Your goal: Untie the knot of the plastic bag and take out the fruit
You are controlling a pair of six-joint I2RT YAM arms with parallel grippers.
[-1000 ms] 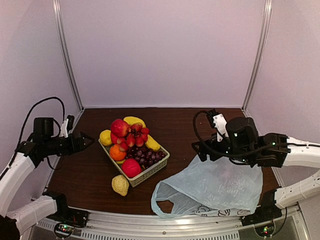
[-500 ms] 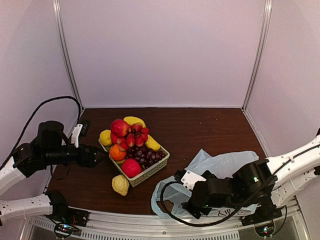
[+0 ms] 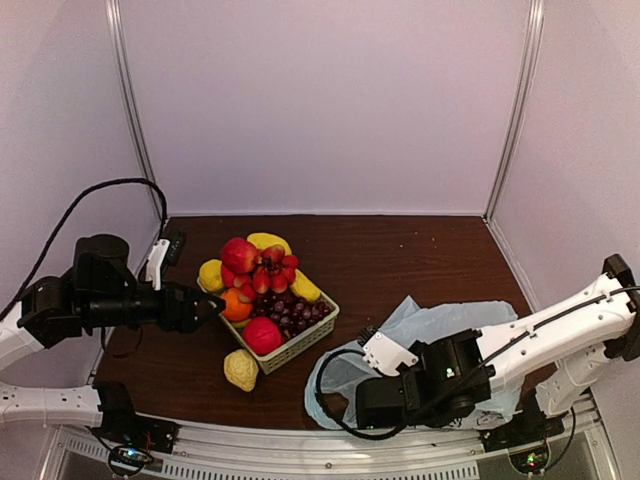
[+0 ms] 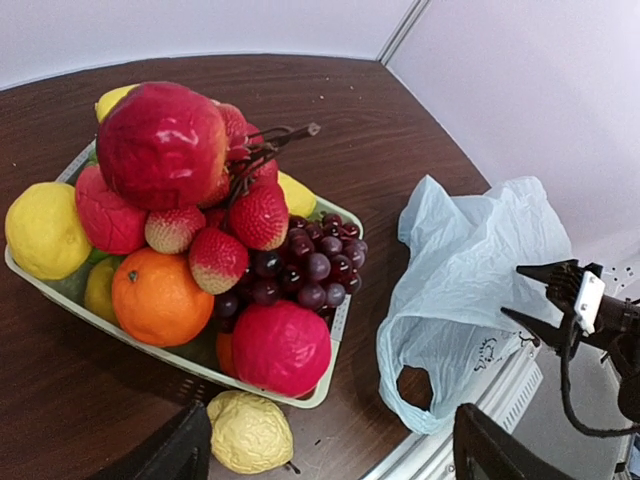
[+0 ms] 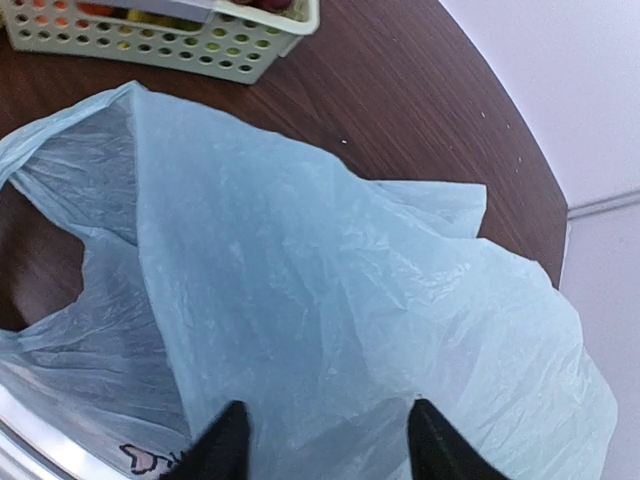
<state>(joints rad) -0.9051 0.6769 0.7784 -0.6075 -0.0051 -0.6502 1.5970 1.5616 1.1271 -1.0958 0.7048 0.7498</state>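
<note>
Two hands, both of them open. My left hand (image 4: pixel 332 420) holds its fingers wide apart with nothing between them, and hangs above the worktop (image 4: pixel 380 110). Just ahead of it stands the perforated basket (image 4: pixel 335 330), heaped with fruit: a big red apple (image 4: pixel 160 145) on top, strawberries (image 4: pixel 258 215), an orange (image 4: pixel 160 295), dark grapes (image 4: pixel 310 268), and a smooth lemon (image 4: pixel 40 230) off to this hand's left. A lumpy yellow lemon-like fruit (image 4: pixel 248 432) lies on the worktop close by this hand's left finger, just beside the basket's near wall.

My right hand (image 5: pixel 328 425) is low over the plastic bag (image 5: pixel 330 250). Its fingers are partly open, with the pale blue film spread beneath and between them. I cannot tell whether the tips touch it. The bag lies slack and crumpled on the worktop, with one handle loop (image 4: pixel 414 385) gaping open on the side toward my left hand, well apart from it.
</note>
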